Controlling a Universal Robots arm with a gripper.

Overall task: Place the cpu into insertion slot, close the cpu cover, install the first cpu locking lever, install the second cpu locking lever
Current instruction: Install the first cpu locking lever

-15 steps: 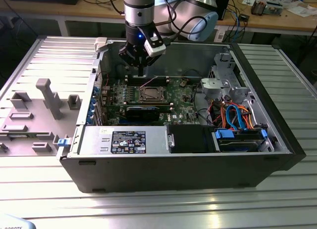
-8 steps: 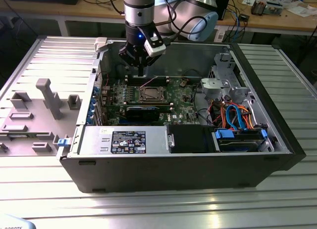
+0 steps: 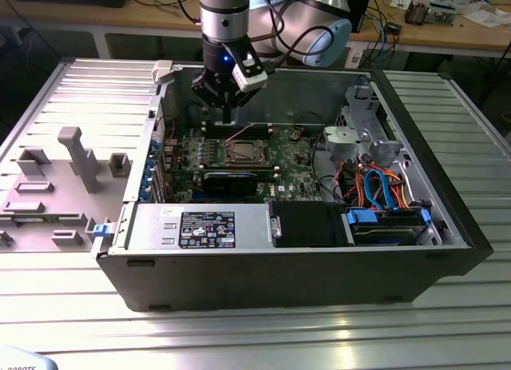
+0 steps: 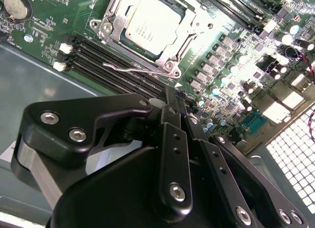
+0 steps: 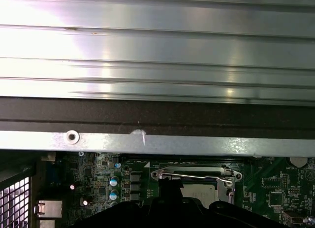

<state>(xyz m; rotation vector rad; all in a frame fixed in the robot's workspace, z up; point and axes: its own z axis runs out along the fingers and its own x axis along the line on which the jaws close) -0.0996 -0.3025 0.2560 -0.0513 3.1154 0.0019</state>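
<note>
- Gripper (image 3: 230, 116), black and two-fingered, points down into the machine with its fingers pinched together and nothing between them.
- Just ahead of its tip lies the small square, silvery-topped cpu (image 4: 155, 23). It is seated in the square metal-rimmed insertion slot (image 4: 170, 65), with the thin silvery frame of the cpu cover (image 4: 118, 21) folded down around it.
- Between tip and slot runs a thin bent-wire locking lever (image 4: 133, 68), along the slot's near edge beside the long black memory slots (image 4: 108, 55). I cannot tell whether it is hooked down.
- I judge placing and covering done and the lever work in hand. That work calls for the closed tip landing squarely on the thin wire, which could slip off sideways.
- Below the tool, the open black computer case (image 3: 279, 282) holds the green circuit board (image 3: 291, 158), a silvery labelled power supply box (image 3: 160, 226) and a metal drive cage (image 3: 359, 134) above blue and orange cables (image 3: 375, 186).
</note>
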